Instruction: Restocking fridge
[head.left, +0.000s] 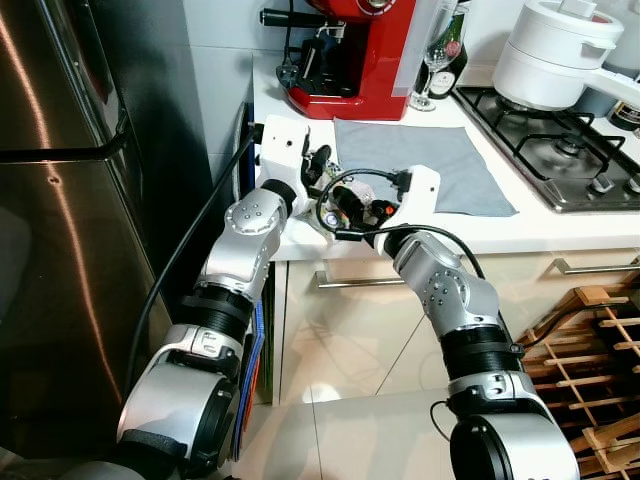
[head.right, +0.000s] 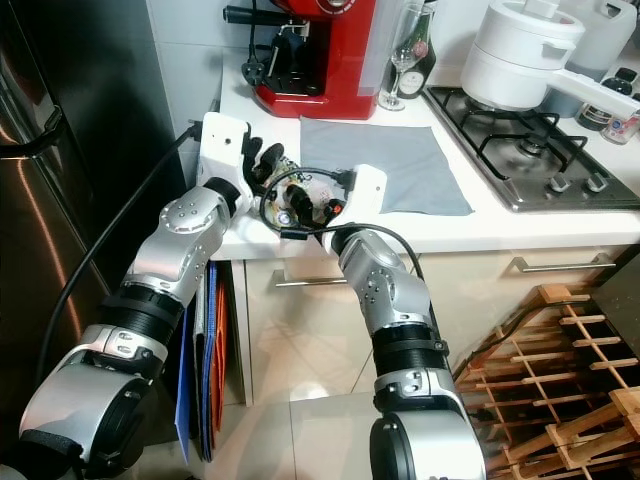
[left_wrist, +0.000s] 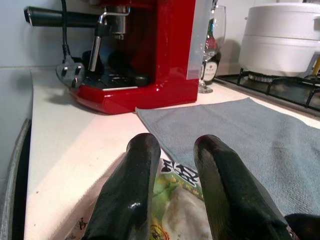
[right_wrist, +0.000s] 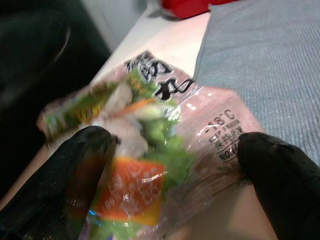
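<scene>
Early stage: the crinkly clear-plastic frozen vegetable packet (right_wrist: 150, 150) lies on the white desk (head.left: 300, 140) edge, my right claw (right_wrist: 170, 165) spread wide around it, my left claw (left_wrist: 175, 200) slightly parted above it, dark steel fridge (head.left: 60, 200) closed.

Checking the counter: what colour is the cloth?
Grey cloth, clearest in the left eye view.

You have one frozen food packet (right_wrist: 165, 145) lying flat near the counter's (head.left: 300, 160) front left corner, just beside the grey cloth's (left_wrist: 260, 135) near edge. Its clear crinkled plastic shows green and white contents, black printed characters and an orange label.
</scene>
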